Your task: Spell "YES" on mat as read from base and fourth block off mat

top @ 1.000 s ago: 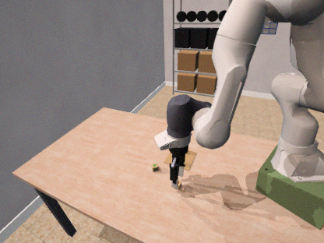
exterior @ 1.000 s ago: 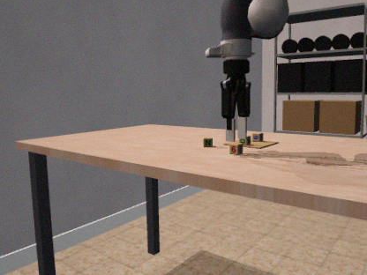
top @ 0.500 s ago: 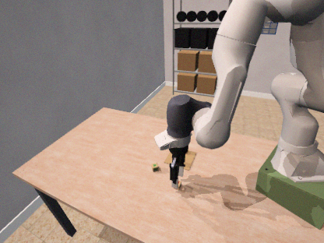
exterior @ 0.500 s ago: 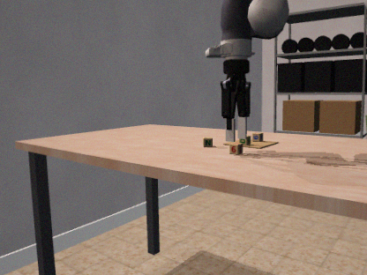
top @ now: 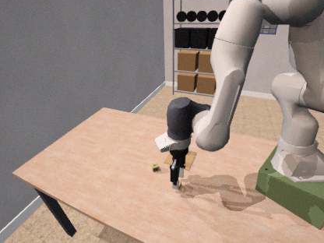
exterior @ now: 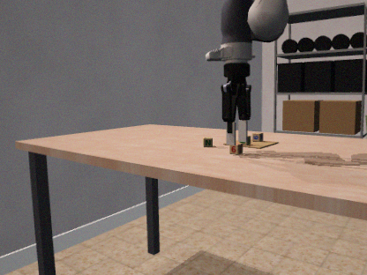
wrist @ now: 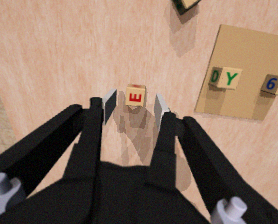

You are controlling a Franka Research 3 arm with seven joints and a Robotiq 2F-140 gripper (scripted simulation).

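The block with a red E on top lies on the bare table, off the mat; it also shows in the exterior view. My gripper hangs straight over it, fingers partly open, one on each side with a gap, not touching it. In the exterior view the fingertips stand just above the block. The tan mat lies flat to the right. On it sit the green Y block and, at the frame edge, a block with a blue letter.
The green N block lies on the table off the mat, left of the E block; it also shows in the top view. The robot's green base stands at the table's right side. Shelves stand behind.
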